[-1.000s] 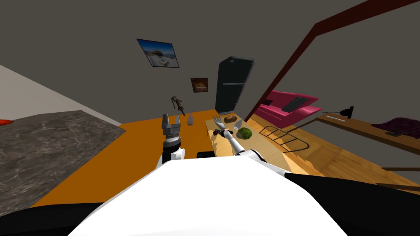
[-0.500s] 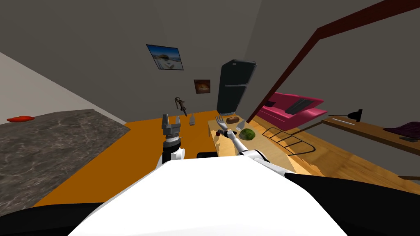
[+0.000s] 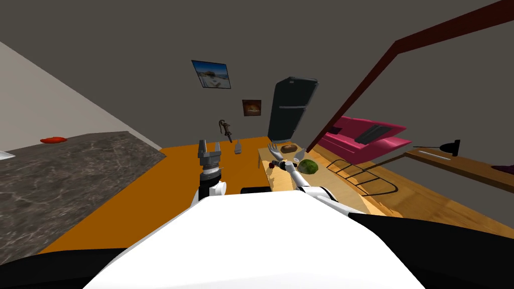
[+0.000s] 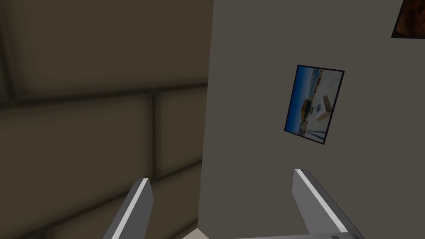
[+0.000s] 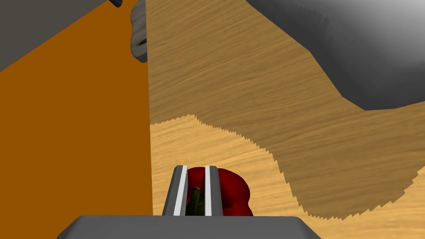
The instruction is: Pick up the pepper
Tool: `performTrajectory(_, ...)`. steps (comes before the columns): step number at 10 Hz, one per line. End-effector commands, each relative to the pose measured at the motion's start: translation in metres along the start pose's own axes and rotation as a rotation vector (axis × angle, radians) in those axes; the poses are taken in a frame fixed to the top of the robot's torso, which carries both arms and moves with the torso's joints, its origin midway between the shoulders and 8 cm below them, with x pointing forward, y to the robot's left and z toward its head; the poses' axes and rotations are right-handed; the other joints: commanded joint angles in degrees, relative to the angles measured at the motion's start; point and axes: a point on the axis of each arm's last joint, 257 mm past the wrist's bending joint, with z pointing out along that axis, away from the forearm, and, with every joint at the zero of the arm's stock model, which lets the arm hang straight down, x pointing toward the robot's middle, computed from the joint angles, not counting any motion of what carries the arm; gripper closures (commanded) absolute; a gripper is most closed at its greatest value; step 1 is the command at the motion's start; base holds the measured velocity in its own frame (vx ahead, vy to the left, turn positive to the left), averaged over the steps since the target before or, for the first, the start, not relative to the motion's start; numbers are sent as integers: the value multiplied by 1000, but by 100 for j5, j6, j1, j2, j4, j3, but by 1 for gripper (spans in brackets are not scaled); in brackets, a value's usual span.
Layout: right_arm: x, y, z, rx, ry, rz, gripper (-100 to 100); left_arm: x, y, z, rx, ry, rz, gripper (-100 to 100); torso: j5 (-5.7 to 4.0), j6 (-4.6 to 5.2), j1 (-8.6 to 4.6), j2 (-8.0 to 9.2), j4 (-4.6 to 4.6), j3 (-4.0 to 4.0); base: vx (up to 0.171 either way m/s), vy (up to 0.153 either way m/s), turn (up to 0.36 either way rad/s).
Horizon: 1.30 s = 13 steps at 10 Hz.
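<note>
White arm (image 3: 297, 178), dark joints, grey blade fingers (image 4: 137, 207)

Wooden table (image 5: 232, 83): red pepper (image 5: 232, 193) near edge, green round thing (image 3: 307, 166), brown loaf (image 3: 288, 148).

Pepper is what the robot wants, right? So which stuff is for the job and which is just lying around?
For the job:
red pepper
right hand, shut on it
wooden table under it

Just lying about:
green round vegetable
brown loaf
left hand, open, holding nothing
</note>
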Motion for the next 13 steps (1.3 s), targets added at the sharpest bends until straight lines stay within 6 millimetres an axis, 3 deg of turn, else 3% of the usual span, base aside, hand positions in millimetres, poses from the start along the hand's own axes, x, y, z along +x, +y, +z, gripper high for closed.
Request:
performTrajectory(1,0,8,-3,-1,-2,2,100,0,0,0,0,0,0,0,0,0,0,0,0,0,-4,39,-28)
performTrajectory(2,-2,34,-18,-10,-14,30,100,0,0,0,0,0,0,0,-3,1,-14,-2,0,-1,10,109,114)
performTrajectory(3,4,38,-21,-11,1,23,100,0,0,0,0,0,0,0,-2,-1,1,-10,-3,-7,10,107,55)
performTrajectory(4,3,61,-36,-20,-5,40,100,0,0,0,0,0,0,0,-1,0,2,-13,-5,-9,22,128,139)
performTrajectory(6,9,64,-40,-16,11,29,100,0,0,0,0,0,0,0,-8,1,-2,-16,-15,-15,9,63,8)
performTrajectory(7,10,84,-57,-18,11,52,100,0,0,0,0,0,0,0,-11,0,-18,-12,-13,-13,6,97,102)
performTrajectory(9,15,87,-61,-16,29,40,100,0,0,0,0,0,0,0,-8,-3,1,-10,-11,-11,0,76,35)
performTrajectory(10,17,105,-79,-13,35,63,100,0,0,0,0,0,0,0,-9,-3,-12,-10,-11,-10,14,92,146)
performTrajectory(12,23,108,-82,-14,54,47,100,0,0,0,0,0,0,0,-7,-4,-1,-16,-10,-13,16,68,13)
performTrajectory(13,27,125,-102,-9,69,61,100,0,0,0,0,0,0,0,-9,-1,-13,-13,-11,-12,6,113,119)
